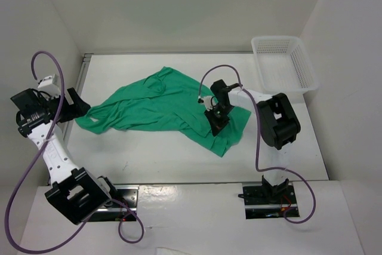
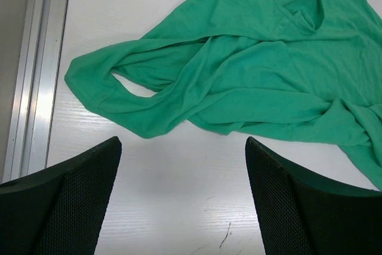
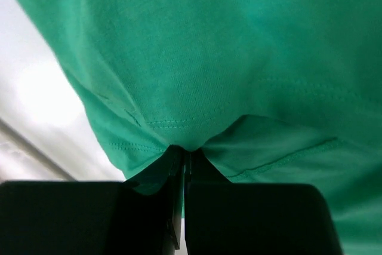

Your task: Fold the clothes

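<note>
The right gripper [image 3: 184,162] is clamping a thin pinch of shirt [image 3: 239,58] hem, risking it slipping out under pull; the left gripper [image 2: 183,147] is hovering wide apart, shirt ahead.

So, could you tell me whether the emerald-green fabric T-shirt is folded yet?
Not folded: the emerald-green soft fabric T-shirt lies crumpled and twisted across the white table.

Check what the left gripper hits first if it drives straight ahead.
Likely the bare table just short of the near edge of the T-shirt; the left gripper is open, nothing between. Depth unclear, so it may catch that edge first.
</note>
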{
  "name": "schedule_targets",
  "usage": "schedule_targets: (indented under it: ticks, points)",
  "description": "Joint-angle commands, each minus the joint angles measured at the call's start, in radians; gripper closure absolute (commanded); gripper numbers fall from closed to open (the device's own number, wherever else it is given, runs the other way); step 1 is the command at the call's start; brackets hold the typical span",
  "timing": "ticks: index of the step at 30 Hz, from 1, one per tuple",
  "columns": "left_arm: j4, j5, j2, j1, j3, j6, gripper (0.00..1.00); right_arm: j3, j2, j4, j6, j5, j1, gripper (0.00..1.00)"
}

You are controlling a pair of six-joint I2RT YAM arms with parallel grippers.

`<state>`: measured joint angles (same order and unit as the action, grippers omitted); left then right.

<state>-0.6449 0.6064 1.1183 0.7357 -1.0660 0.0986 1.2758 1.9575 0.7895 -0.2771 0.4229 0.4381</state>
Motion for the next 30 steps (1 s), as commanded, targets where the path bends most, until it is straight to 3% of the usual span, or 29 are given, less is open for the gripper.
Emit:
schedule_targets:
  ticks: [1, 10, 15, 17, 19, 20, 23, 30]
  points:
    - [0.033, -0.010, -0.029, -0.007, 0.011, -0.011, 0.10, -0.058, -0.018, -0.058, -0.072, -0.347, 0.002, 0.98]
    - [0.033, -0.019, -0.029, -0.029, 0.011, -0.011, 0.10, 0.014, -0.080, -0.173, -0.287, -0.659, -0.084, 0.98]
    - [0.033, -0.019, -0.038, -0.038, 0.011, -0.011, 0.10, 0.091, -0.071, -0.203, -0.349, -0.704, -0.133, 0.97]
    - [0.033, -0.019, -0.038, -0.038, 0.011, -0.011, 0.10, 0.105, -0.080, -0.194, -0.349, -0.704, -0.133, 0.88]
    - [0.033, -0.019, -0.038, -0.038, 0.011, -0.011, 0.10, 0.114, -0.110, -0.156, -0.338, -0.665, -0.133, 0.68]
    - [0.033, -0.019, -0.038, -0.038, 0.011, -0.011, 0.10, 0.114, -0.156, -0.156, -0.326, -0.618, -0.133, 0.53]
    - [0.033, -0.019, -0.038, -0.047, 0.011, -0.011, 0.10, 0.093, -0.257, -0.144, -0.313, -0.570, -0.110, 0.46]
    - [0.033, -0.028, -0.029, -0.056, 0.011, -0.011, 0.10, 0.102, -0.301, -0.105, -0.243, -0.477, -0.087, 0.47]
